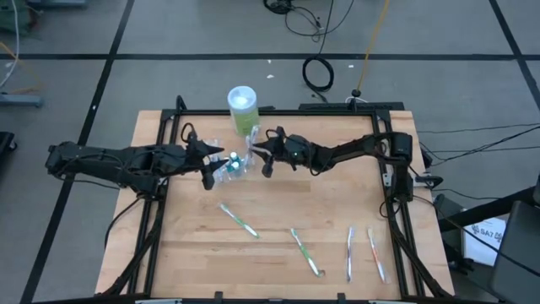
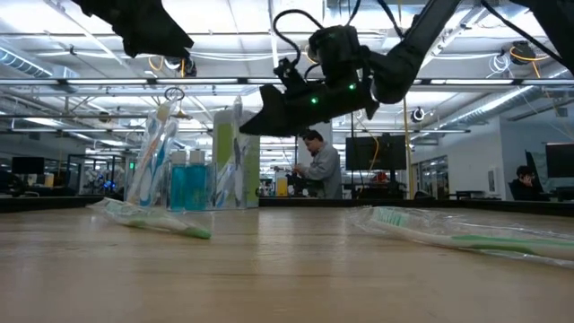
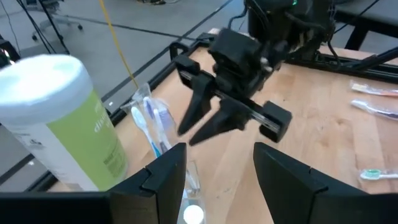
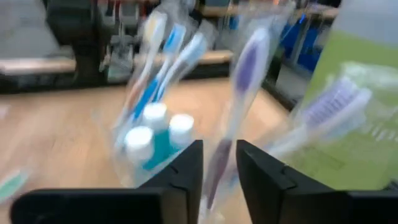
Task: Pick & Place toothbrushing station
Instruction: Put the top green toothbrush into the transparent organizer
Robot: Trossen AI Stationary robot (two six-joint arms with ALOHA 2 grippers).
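— Any label readable?
— Green canister [image 1: 243,108], print too blurry. Clear holder [image 1: 232,165] w/ toothbrushes sits beside it. Right gripper [image 4: 217,163] releases a wrapped toothbrush [image 4: 239,93]; left gripper [image 3: 217,163] jaws spread.

Bright, even light from overhead ceiling strip lights [image 2: 269,54], glaring in the low view. Shadows on the wooden table [image 1: 278,211] are soft and faint. The right wrist view is motion-blurred, smearing the toothbrushes [image 4: 239,81]; the low view's foreground is unfocused.
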